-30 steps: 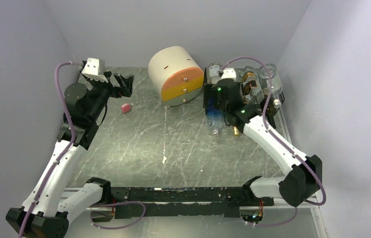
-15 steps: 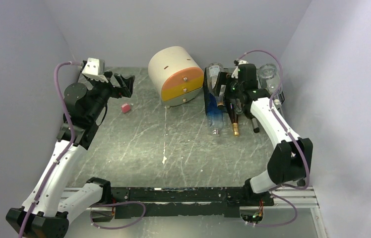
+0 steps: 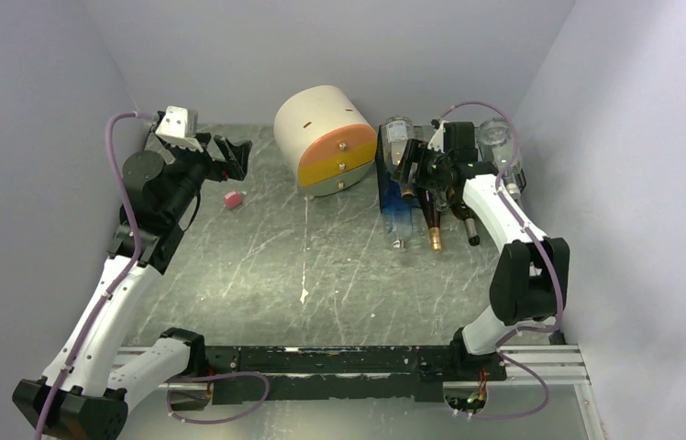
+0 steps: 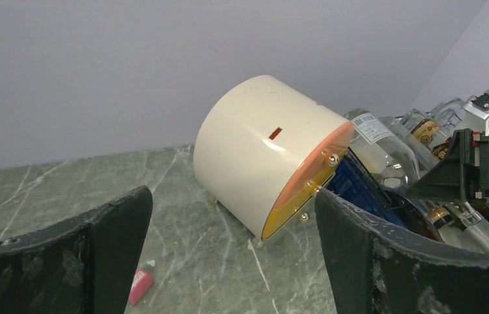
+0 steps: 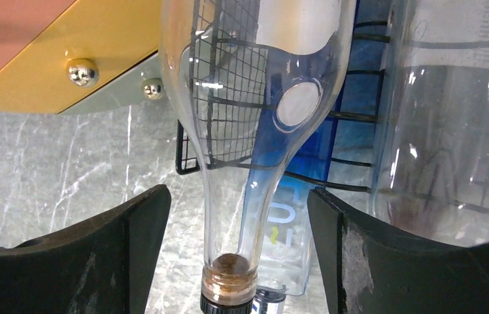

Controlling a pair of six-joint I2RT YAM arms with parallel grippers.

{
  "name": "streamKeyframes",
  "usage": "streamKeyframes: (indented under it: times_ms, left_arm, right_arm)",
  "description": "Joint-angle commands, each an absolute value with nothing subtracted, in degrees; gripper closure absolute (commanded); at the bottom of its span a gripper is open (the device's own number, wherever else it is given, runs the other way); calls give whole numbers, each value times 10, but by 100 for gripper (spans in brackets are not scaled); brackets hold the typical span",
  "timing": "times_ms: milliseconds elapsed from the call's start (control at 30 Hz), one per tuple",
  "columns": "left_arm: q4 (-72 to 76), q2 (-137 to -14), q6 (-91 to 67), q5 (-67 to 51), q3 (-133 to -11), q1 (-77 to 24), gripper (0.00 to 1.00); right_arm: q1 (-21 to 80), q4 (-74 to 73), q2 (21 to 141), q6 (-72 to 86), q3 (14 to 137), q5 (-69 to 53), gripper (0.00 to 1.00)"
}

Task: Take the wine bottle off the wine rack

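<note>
- The right gripper (image 5: 235, 193) is at the wine rack (image 3: 381, 179) in the far right corner of the table (image 3: 321, 266). Its fingers are spread, one on each side of the neck of a clear wine bottle (image 5: 248, 131).
- There is a gap on both sides of the neck, so the gripper grips nothing.
- That bottle lies in the rack with its neck pointing back towards the arms' bases and its stoppered mouth past the black mesh.
- A blue bottle (image 5: 287, 216) lies under it, and another clear bottle (image 5: 444, 111) lies just beside it.
- The cream-and-orange drawer unit (image 3: 326, 137) stands right next to the rack.
- The left gripper (image 3: 232, 154) hangs at the far left, well apart from the rack, with its fingers wide and empty.
- A small pink object (image 3: 232, 198) lies on the table near the left gripper.
</note>
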State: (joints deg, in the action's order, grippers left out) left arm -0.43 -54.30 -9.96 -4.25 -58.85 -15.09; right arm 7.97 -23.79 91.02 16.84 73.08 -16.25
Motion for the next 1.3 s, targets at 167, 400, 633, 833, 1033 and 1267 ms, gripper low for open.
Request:
streamKeyframes:
  times_ms: [167,400,633,833,1033,1267]
  left_arm:
    - [-5,-547,-102,-63,-593,-145,2]
    - [-7,-546,-100,-58,-592,-145,2]
    - [-6,-546,-101,-56,-592,-145,2]
    - [-6,-541,-101,-54,-592,-145,2]
    - [-5,-540,-100,-52,-592,-145,2]
    - [-5,-541,-101,-50,-591,-145,2]
  right_arm:
    - [65,-185,949,204,723,-257,26]
    - [62,-147,963,234,697,-285,41]
    - [61,-119,963,257,672,-289,40]
    - [61,-113,974,264,674,-291,44]
    - [61,-94,977,283,670,-309,55]
    - [52,-43,946,330,638,-333,76]
